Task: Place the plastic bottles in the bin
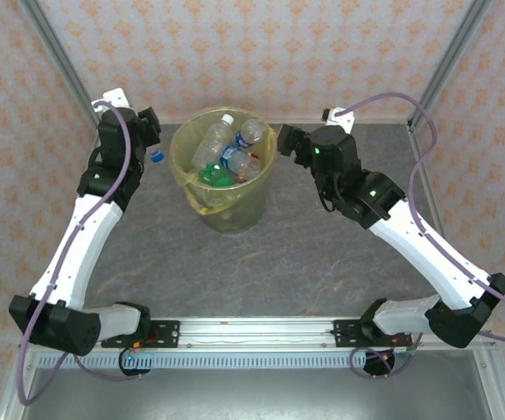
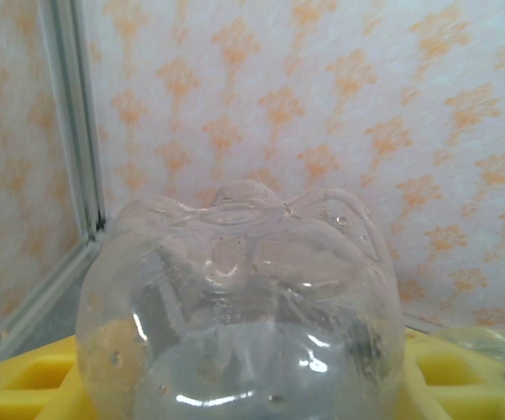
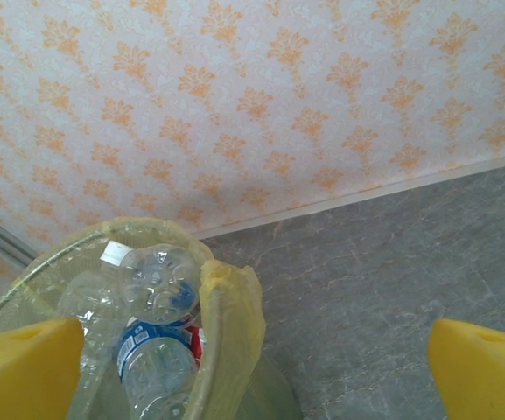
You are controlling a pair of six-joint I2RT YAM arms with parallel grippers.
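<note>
Two metal corner posts, floral wallpaper, grey marbled tabletop, bin

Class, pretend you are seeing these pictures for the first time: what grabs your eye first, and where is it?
The yellow-lined bin stands toward the far middle of the table, holding several plastic bottles. The left gripper, left of the bin, holds a clear bottle whose lumpy base looms in its wrist view. The right gripper hangs open beside the bin's right rim.
</note>
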